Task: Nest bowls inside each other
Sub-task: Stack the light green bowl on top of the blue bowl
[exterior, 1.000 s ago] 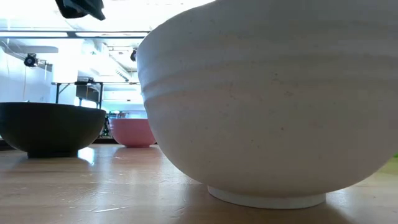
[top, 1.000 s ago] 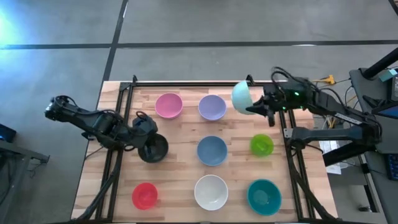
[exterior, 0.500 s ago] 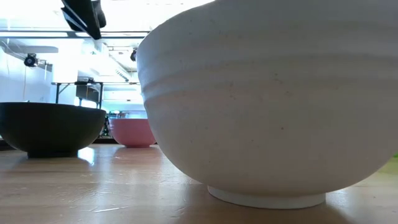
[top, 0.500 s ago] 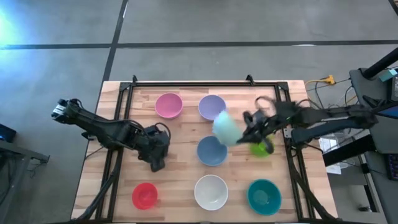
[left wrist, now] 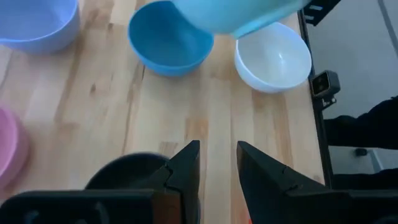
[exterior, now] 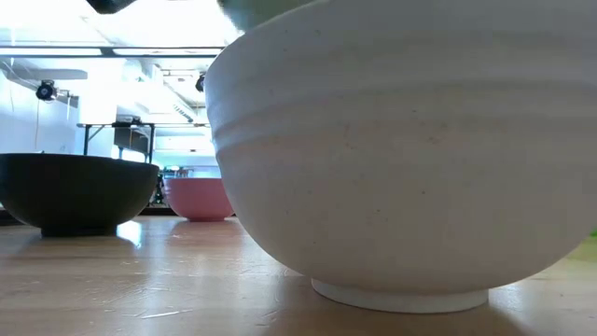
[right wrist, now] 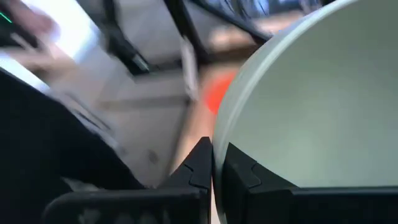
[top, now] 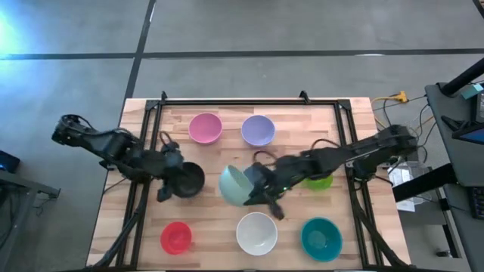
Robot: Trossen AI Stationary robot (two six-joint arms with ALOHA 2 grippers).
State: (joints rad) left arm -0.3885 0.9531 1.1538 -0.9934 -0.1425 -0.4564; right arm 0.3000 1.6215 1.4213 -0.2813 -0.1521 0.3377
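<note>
Mint green plastic now hangs over the middle of the desk (top: 227, 227): the right end effector (top: 255, 183) pinches the rim of the mint bowl (top: 235, 185), its fingers nearly closed with the wall between them, and holds the bowl tipped on edge above the blue bowl (left wrist: 169, 42), which the high view hides underneath. A second ago this bowl was up by the far right corner; half a second ago it was midway along, blurred with speed. The carry looks almost finished, so what remains is probably to level the bowl and lower it into the blue one.

The left end effector (top: 171, 183) hovers high above the desk by the black bowl (top: 187, 178) near the left edge, fingers slightly parted and gripping nothing. It has pulled back toward that edge since half a second ago.

No bowl is nested yet. Pink (top: 205, 128) and lavender (top: 258, 130) sit along the far edge, lime (top: 321, 180) toward the right, and red (top: 176, 237), white (top: 256, 233) and teal (top: 321, 238) along the near edge.
</note>
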